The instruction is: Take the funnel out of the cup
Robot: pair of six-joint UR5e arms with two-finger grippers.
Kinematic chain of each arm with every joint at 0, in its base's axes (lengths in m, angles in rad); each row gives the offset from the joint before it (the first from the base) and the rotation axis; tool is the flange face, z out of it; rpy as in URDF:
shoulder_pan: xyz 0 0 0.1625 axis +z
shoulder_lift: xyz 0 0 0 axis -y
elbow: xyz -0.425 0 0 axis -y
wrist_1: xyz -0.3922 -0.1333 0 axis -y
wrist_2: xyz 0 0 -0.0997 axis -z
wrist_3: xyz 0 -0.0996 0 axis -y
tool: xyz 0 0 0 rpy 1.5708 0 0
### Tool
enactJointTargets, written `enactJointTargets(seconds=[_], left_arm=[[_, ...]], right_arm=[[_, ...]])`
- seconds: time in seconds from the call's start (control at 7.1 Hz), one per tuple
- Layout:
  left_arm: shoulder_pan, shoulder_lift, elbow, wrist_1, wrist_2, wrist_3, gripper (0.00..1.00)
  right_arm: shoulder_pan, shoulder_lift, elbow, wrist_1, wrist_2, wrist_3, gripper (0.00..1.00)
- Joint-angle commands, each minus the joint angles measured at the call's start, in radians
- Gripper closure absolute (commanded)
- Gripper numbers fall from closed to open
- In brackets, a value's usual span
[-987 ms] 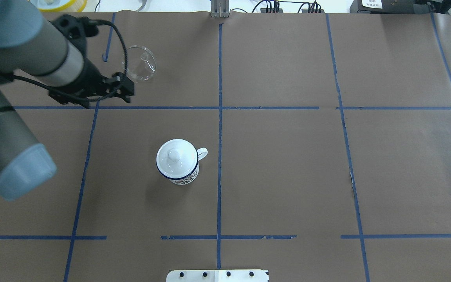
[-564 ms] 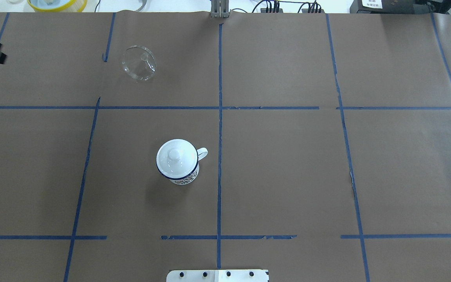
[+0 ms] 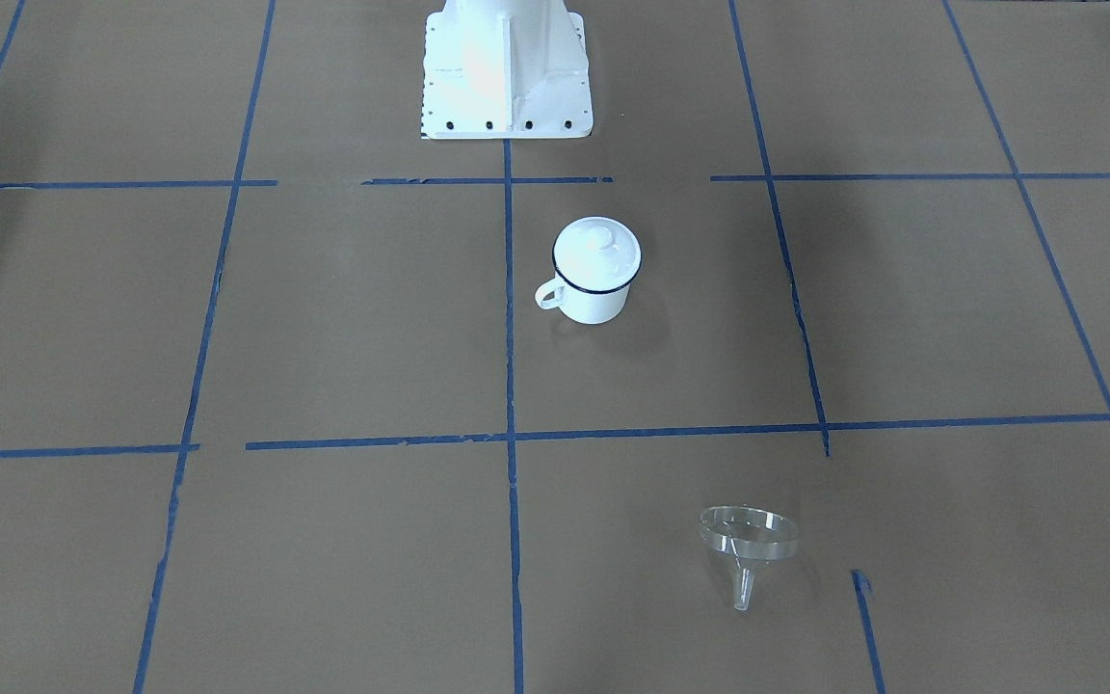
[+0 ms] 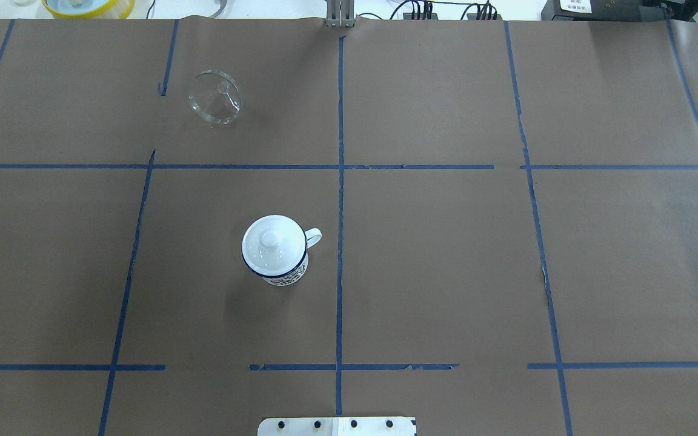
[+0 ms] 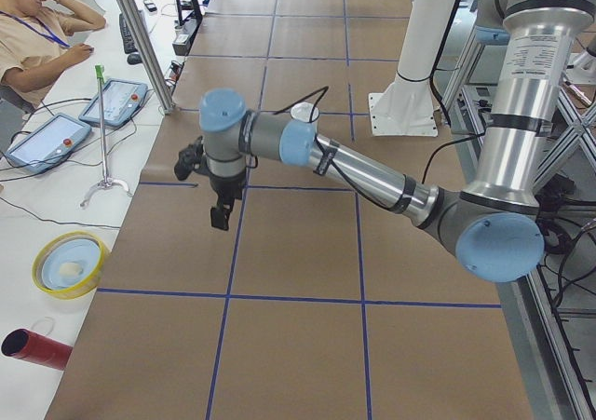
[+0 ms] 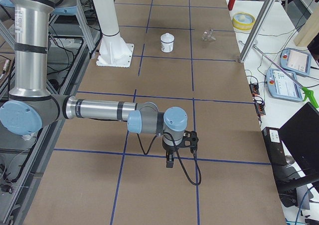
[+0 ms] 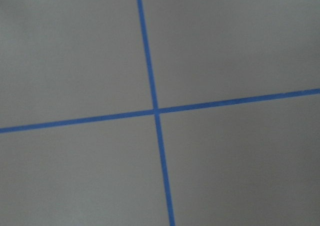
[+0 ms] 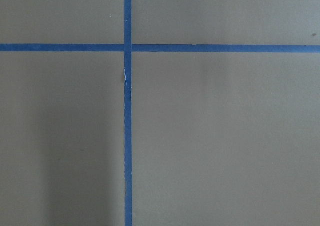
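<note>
The clear funnel (image 4: 216,106) lies on its side on the brown table, far left of centre, apart from the cup; it also shows in the front view (image 3: 746,540). The white enamel cup (image 4: 274,251) with a dark blue rim stands near the table's middle, with a white knobbed lid (image 4: 271,241) on it. The left gripper (image 5: 219,217) shows only in the left side view, above bare paper at the table's left end. The right gripper (image 6: 170,161) shows only in the right side view, at the table's right end. I cannot tell whether either is open or shut. Both wrist views show only paper and blue tape.
A yellow bowl (image 5: 67,264) and a red tube (image 5: 37,348) lie beyond the table's far edge, at the left. The white robot base (image 3: 505,67) stands at the near edge. An operator (image 5: 37,29) sits by pendants (image 5: 116,101) across the table.
The left arm, which was beside the funnel, has drawn back to the left and out of the overhead view. The funnel and the cup have not moved.
</note>
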Motion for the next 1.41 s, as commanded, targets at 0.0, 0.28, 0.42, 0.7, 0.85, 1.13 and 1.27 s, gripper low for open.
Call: enactJointTargets(seconds=[0.0,0.28,0.42,0.7,0.85,1.13,1.27], left_arm=[[-0.009,0.092,0.011,-0.054,-0.004,0.009,0.00],[-0.007,0.074,0.021,-0.052,-0.002,-0.006,0.00],[-0.007,0.073,0.015,-0.052,-0.001,-0.006,0.00],[-0.006,0.051,0.011,-0.057,-0.001,0.002,0.00],[-0.006,0.047,-0.009,-0.055,0.001,0.005,0.00],[-0.007,0.047,-0.020,-0.055,0.001,0.005,0.00],[-0.007,0.047,-0.019,-0.055,0.005,0.005,0.00]], right_arm=[[0.000,0.000,-0.001,0.000,0.000,0.000,0.00],[0.000,0.000,-0.001,0.000,0.000,0.000,0.00],[0.000,0.000,0.001,0.000,0.000,0.000,0.00],[0.000,0.000,-0.001,0.000,0.000,0.000,0.00],[0.000,0.000,0.001,0.000,0.000,0.000,0.00],[0.000,0.000,0.001,0.000,0.000,0.000,0.00],[0.000,0.000,0.001,0.000,0.000,0.000,0.00]])
